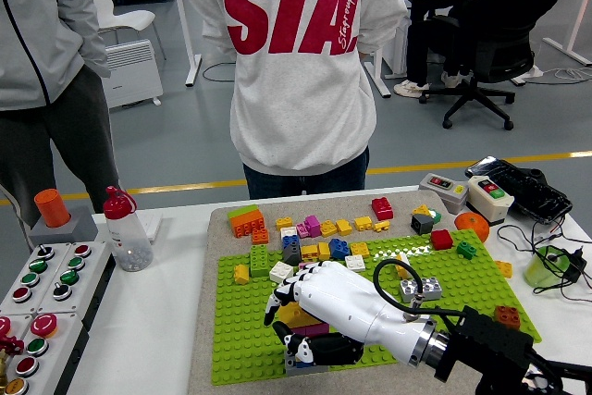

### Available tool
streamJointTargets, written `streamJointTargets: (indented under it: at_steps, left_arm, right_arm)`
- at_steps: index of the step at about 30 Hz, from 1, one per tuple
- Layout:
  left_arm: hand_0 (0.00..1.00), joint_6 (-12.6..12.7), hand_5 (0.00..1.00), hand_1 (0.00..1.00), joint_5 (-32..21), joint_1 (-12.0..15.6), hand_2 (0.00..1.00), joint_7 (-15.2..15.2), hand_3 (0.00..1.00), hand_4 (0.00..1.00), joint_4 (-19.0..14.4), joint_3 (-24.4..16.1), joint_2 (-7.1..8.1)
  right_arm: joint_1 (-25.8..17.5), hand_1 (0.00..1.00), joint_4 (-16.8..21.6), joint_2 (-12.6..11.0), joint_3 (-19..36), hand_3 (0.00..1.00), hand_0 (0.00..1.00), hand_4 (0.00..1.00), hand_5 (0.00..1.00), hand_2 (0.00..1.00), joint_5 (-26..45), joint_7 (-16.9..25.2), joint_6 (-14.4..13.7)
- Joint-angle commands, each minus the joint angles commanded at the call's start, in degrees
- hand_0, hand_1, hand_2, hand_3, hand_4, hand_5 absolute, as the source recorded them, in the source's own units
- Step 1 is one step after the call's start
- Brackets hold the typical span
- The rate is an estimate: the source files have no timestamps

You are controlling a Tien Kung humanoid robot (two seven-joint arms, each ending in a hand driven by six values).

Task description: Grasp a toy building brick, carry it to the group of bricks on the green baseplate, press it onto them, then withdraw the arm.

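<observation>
The right hand [319, 316] holds its fingers [282, 295] curled around a yellow-and-magenta brick [303, 320] over the green baseplate [242, 344], near the surface's front edge. If misaligned with the studs, pressing may tilt it loose.

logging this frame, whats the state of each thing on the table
right hand: over the baseplate, fingers curled around a small stack of bricks
brick stack: on the baseplate, under the hand
green baseplate: flat on the mat
water bottle: upright, cap on
orange cup: upright
red brick: loose on the mat, off the baseplate
</observation>
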Motion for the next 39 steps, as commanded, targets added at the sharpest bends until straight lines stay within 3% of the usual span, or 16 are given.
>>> streamJointTargets:
  at_steps: [39]
  left_arm:
    - [0.652, 0.1, 0.998, 0.689, 0.5, 0.6, 0.672, 0.2, 0.571, 0.279, 0.0, 0.0, -0.18]
  right_arm:
    - [-1.6, 0.603, -2.6, 0.5, -0.6, 0.553, 0.61, 0.378, 0.311, 0.591, 0.1, -0.1, 0.1]
